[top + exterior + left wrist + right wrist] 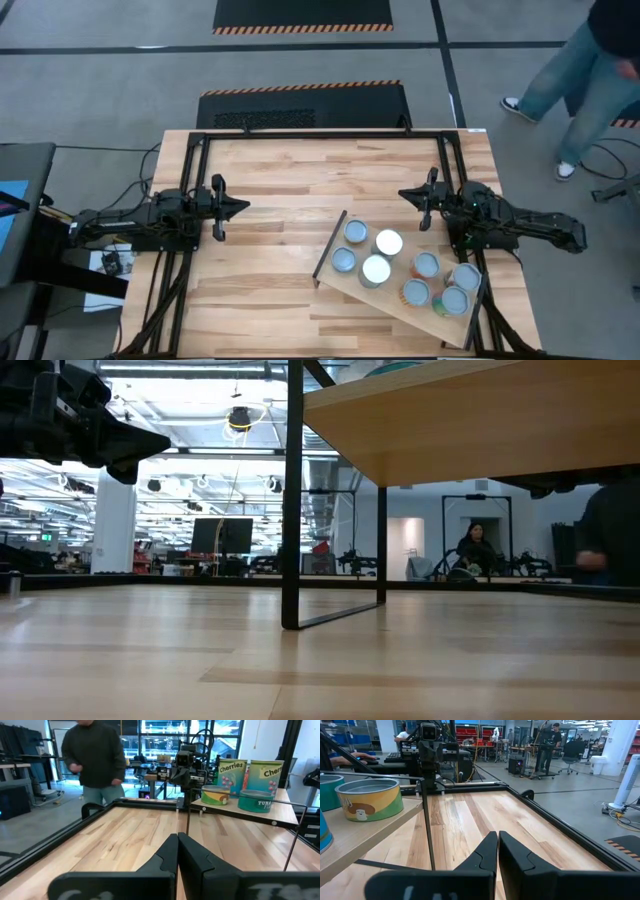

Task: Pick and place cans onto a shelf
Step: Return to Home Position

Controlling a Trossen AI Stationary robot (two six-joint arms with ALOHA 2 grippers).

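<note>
Both claws are found narrow, fingers pressed together with nothing held. The left claw is held over the left side of the surface and the right claw over the right side, each pointed inward and well apart from the other. Between them only bare planks are seen.

Farther across on the right half, the shelf is set askew, raised on thin dark legs. Eight cans are counted on it, upright and in loose pairs; none is seen on the surface itself. The placing is judged complete, with the arms already parked. Beyond the surface, a person is seen on the floor at the right arm's side.

Risk is judged to lie mainly with the right arm. Its body is just beside the shelf's outer end, where two cans stand near the rim. If that arm were swung or lowered carelessly, the shelf could be nudged on its slender legs and cans tipped or rolled off. A person stepping close could also be struck.
</note>
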